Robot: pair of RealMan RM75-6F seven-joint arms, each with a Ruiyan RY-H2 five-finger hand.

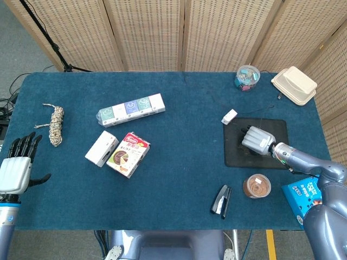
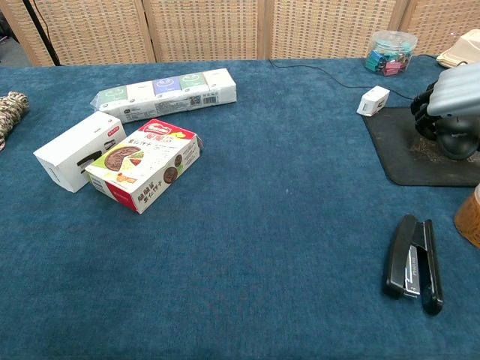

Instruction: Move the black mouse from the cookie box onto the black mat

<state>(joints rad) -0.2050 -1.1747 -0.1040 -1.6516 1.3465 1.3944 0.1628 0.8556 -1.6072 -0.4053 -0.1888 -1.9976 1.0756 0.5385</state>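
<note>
Chest view: tub (image 2: pixel 391 52) holds binder clips (image 2: pixel 386 66).

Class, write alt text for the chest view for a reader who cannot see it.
At far right, the robot's right hand covers a black mouse on a black mat. A cookie box lies at left on the blue table, a black stapler near right.

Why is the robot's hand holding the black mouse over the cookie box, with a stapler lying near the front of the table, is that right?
Not quite. The right hand holds the black mouse on the black mat, not over the cookie box, which lies far off on the other side of the table. The head view shows this. The stapler does lie near the front edge.
</note>
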